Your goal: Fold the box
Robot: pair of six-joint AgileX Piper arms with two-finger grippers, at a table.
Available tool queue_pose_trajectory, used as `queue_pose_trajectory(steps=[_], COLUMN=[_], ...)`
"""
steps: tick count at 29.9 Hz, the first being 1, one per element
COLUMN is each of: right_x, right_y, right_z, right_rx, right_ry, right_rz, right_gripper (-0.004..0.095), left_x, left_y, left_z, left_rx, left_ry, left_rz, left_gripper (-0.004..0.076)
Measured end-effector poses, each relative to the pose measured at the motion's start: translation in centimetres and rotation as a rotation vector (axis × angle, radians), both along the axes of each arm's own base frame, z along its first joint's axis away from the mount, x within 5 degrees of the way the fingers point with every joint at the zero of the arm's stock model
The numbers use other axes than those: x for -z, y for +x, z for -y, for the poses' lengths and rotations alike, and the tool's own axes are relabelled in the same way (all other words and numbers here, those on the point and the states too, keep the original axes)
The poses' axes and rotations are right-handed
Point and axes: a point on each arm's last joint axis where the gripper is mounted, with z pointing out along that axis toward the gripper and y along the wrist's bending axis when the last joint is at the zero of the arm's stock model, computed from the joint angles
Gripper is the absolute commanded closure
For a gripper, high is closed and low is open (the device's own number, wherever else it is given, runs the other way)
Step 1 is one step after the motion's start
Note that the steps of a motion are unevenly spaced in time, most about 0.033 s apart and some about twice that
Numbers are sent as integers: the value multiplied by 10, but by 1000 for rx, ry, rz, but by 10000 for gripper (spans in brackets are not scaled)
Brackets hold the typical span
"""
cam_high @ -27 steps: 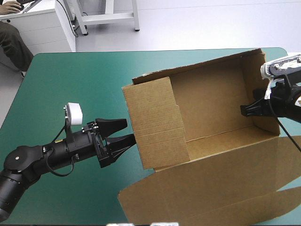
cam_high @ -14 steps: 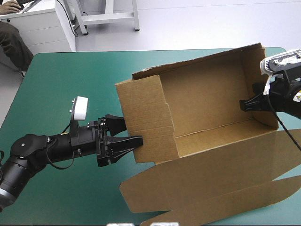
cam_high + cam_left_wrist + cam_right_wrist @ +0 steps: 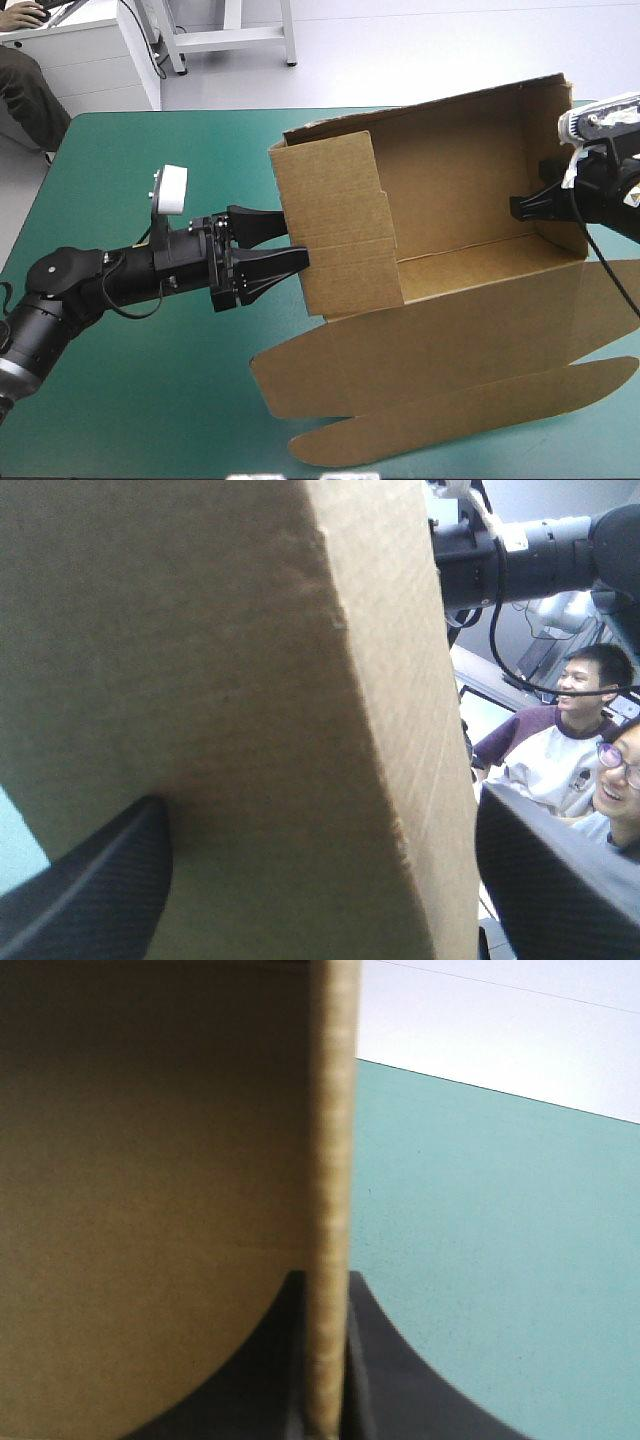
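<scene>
Right black gripper (image 3: 516, 208), three o'clock, pinches the brown cardboard box (image 3: 450, 190): hold tight. Left black gripper (image 3: 292, 240), nine o'clock, jaws spread: push it in gently.

Outer finger of right gripper (image 3: 520, 208): I can't see it, it's behind the wall of the box (image 3: 440, 190).
Lid (image 3: 450, 350), right end: cut off by the high view's edge.

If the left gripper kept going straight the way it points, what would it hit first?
The box, at its raised end wall. The left gripper is open and that wall's edge seems to stand between its fingers, so contact would come almost at once.
</scene>
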Motion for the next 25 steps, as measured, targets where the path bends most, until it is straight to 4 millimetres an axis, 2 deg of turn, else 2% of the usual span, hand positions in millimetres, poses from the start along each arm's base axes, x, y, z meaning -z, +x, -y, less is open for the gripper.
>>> queue_pose_trajectory(steps=[12,16,21,25], right_x=[3,3,2,4], right_y=[21,24,26,29], right_z=[-1,-2,-8,-9], right_rx=[39,39,27,41], right_ry=[57,71,58,65], right_rz=[14,26,50,45], right_gripper=[914,907,906,906], left_x=[-30,-35,-39,-41], left_y=[32,35,32,31], left_z=[1,4,18,26], left_rx=[-134,-177,-212,-267], left_ry=[9,52,119,145], left_rz=[-41,-41,-13,-1], left_gripper=[134,134,136,176])
